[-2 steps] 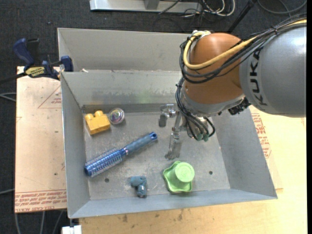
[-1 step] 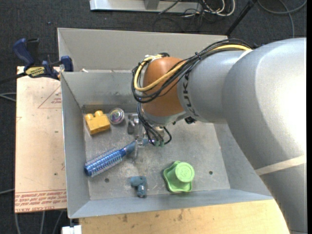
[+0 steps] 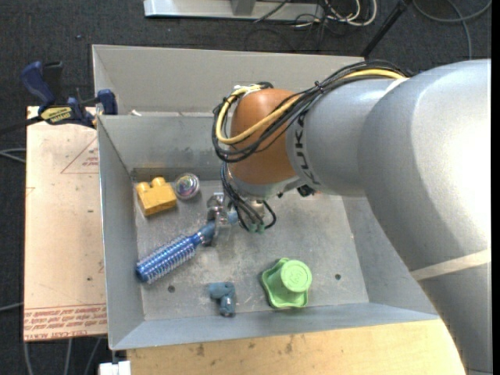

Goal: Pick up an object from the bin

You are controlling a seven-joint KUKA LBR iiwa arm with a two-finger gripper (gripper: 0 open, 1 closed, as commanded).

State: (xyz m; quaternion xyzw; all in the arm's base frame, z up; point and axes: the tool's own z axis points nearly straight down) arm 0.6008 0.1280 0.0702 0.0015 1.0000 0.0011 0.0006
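Camera view: claw (image 3: 221,213) low near centre of bin (image 3: 328,237), at handle end of blue bristle brush (image 3: 173,255), which runs toward 8 o'clock. Claw open or closed: cannot tell. Step: likely grasp approach. Next: confirm grip on handle, lift straight.

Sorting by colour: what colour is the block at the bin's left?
Yellow; the block shows best in the camera view.

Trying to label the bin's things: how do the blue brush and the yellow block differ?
The brush is blue, long and bristly; the block is yellow, short and boxy with two studs on top. The brush lies slantwise, its handle end close to the tool; the block sits farther left of it. Both rest on the bin floor.
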